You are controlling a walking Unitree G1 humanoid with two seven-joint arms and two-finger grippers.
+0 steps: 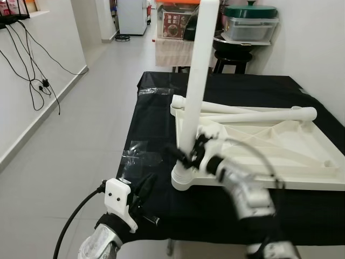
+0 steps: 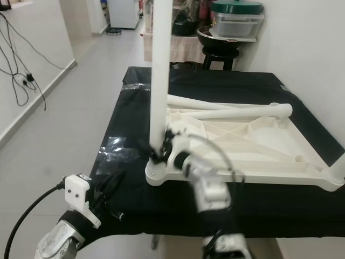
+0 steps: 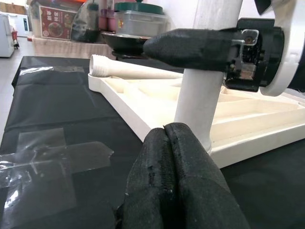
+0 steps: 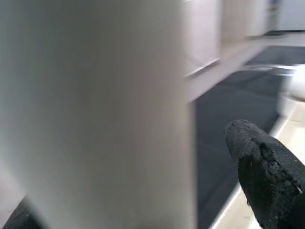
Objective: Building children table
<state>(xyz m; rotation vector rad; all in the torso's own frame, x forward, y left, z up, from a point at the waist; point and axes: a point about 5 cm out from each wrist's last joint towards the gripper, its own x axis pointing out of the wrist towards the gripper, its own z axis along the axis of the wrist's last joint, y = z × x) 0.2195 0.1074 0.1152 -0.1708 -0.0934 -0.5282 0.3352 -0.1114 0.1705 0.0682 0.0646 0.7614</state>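
The white tabletop (image 1: 269, 156) lies upside down on the black-covered counter (image 1: 145, 124), ribs up, so legs can go into its corner sockets. One leg (image 1: 197, 81) stands upright in the near-left socket (image 1: 186, 181), and the right gripper (image 1: 190, 154) has its fingers open around it low down, probably to steady or seat it. Two loose legs (image 1: 259, 114) lie across the far side, within reach for the other corners. The left gripper (image 1: 141, 195) waits just off the counter's near edge, fingers (image 3: 176, 181) pressed together on nothing. The box (image 1: 173, 22) beyond carries print too small to read.
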